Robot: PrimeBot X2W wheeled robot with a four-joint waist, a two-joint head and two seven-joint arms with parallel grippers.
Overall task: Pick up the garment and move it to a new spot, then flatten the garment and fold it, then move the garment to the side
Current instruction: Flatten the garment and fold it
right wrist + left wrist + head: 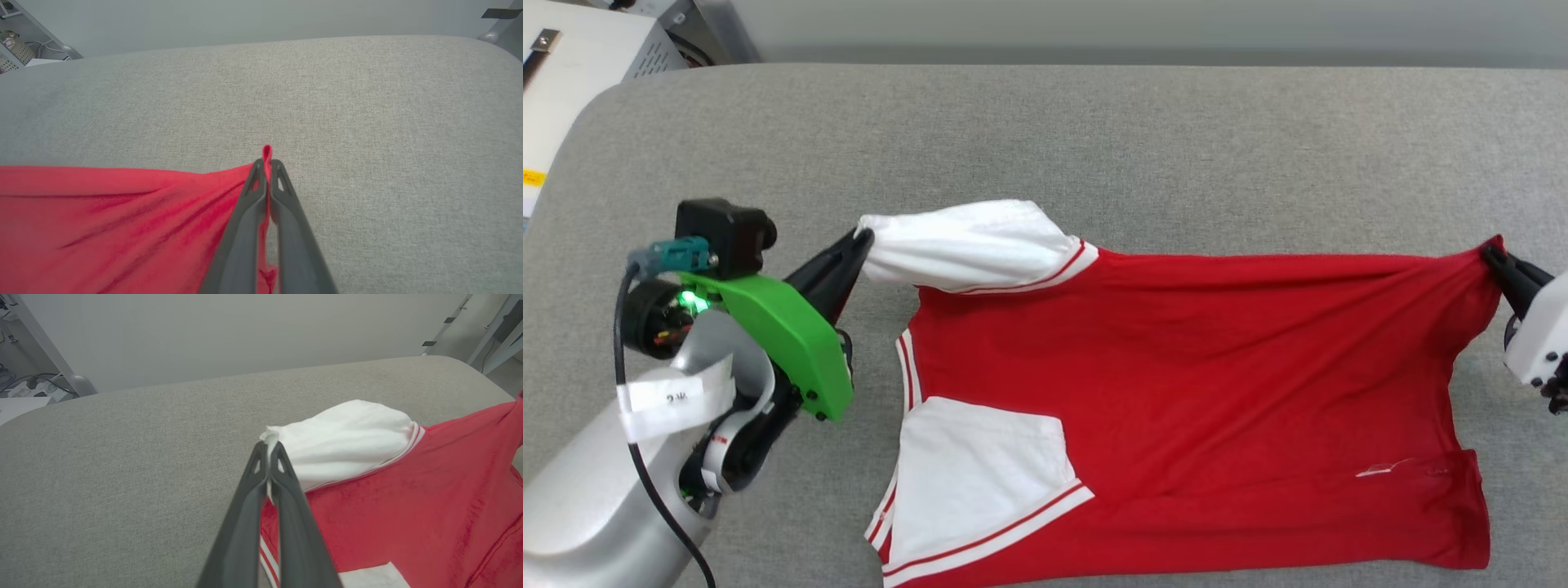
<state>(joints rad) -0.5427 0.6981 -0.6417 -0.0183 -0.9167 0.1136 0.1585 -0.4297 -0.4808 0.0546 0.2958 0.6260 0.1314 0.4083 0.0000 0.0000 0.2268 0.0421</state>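
Two pairs of jaws tight on the garment [1192, 359]: left at sleeve [968, 245], right at hem [1489, 255]

One garment [1192, 367], two pairs of jaws, one table [1094, 131].

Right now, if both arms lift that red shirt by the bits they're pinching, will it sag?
Probably: the red shirt is thin cloth, creasing toward the right fingers. Likely light, since the left fingers tug the white sleeve taut by its tip. It might slip; both pinches hold little fabric.
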